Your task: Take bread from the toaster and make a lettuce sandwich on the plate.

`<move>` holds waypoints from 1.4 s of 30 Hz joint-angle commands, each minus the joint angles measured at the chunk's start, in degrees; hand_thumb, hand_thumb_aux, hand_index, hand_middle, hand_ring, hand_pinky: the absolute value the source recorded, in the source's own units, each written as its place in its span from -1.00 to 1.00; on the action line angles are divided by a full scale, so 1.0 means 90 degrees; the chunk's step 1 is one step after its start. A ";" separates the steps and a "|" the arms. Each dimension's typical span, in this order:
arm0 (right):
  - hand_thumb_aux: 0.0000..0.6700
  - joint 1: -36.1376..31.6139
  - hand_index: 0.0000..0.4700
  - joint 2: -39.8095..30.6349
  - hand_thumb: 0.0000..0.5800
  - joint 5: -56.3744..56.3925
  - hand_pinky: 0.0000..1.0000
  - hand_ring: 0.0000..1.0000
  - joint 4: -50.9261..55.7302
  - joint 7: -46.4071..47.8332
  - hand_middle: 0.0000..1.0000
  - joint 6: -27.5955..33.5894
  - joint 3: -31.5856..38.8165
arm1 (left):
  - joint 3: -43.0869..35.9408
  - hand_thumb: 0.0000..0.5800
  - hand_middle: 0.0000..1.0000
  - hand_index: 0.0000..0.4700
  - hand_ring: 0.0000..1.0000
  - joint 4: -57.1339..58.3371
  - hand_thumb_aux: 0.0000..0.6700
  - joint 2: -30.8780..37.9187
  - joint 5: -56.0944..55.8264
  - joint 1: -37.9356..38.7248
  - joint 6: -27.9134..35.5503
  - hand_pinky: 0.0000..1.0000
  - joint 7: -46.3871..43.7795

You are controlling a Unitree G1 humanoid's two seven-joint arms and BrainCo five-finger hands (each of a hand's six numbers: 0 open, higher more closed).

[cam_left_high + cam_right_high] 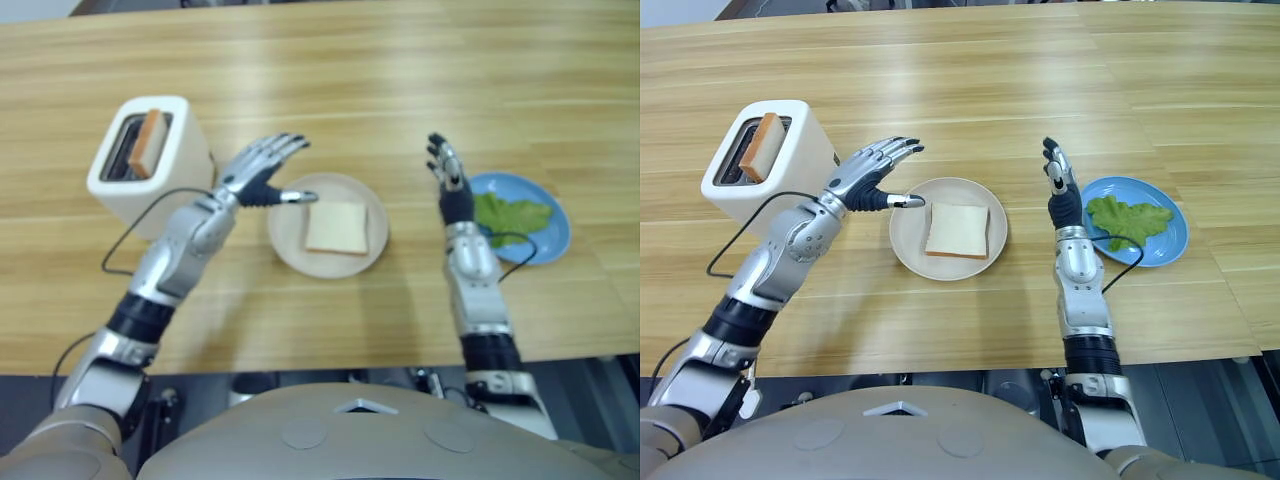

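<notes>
Both your hands are empty. Your left hand [872,172] hangs with fingers spread and released at the cream plate's [908,250] 9 o'clock, thumb tip over its rim. One bread slice [958,230] lies flat on that plate. A second slice [762,146] stands in the toaster [808,158] at 10 o'clock, its lower part hidden in the slot. Your right hand [1060,190], fingers straight and released, stands upright at 3 o'clock, covering the left rim of the blue plate [1175,245] that holds the lettuce [1127,220].
</notes>
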 commanded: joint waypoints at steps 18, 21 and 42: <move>-1.00 -0.2154 -1.00 -0.4308 -1.00 -0.5216 -1.00 -1.00 0.5986 -0.2390 -1.00 -0.0008 0.2194 | 0.0882 -1.00 -1.00 -1.00 -1.00 -0.1250 -1.00 -0.1758 -0.3928 0.1706 0.1508 -1.00 -0.0653; -1.00 -0.2147 -1.00 -0.4176 -1.00 -0.5178 -1.00 -1.00 0.6212 -0.2522 -1.00 -0.0030 0.2479 | 0.0804 -1.00 -1.00 -1.00 -1.00 -0.1207 -1.00 -0.1744 -0.3887 0.1707 0.1491 -1.00 -0.0621; -1.00 -0.2194 -1.00 -0.3976 -1.00 -0.5067 -1.00 -1.00 0.6421 -0.2689 -1.00 -0.0029 0.3372 | 0.0794 -1.00 -1.00 -1.00 -1.00 -0.0923 -1.00 -0.1706 -0.3759 0.1746 0.1328 -1.00 -0.0538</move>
